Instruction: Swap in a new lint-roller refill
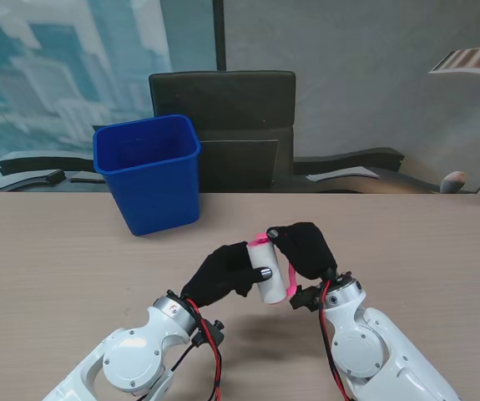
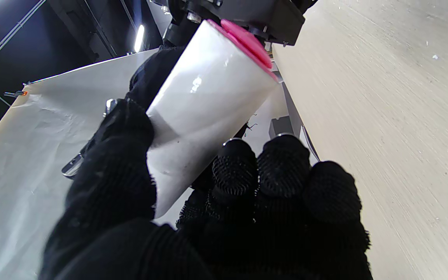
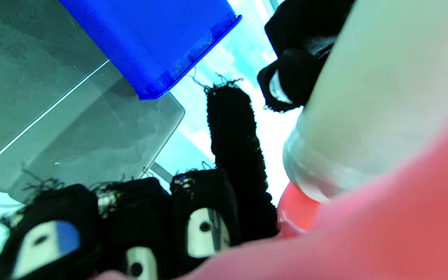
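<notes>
The left hand, in a black knit glove, closes around a white cylindrical lint-roller refill, thumb on one side and three fingertips on the other. A pink plastic end cap sits at the roll's far end. The pale wood-grain table top fills one side.

Light wood-grain table up front, dark chair behind its far edge, cityscape mural on the far-left wall, plain grey wall far right, split by a dark vertical post.
</notes>
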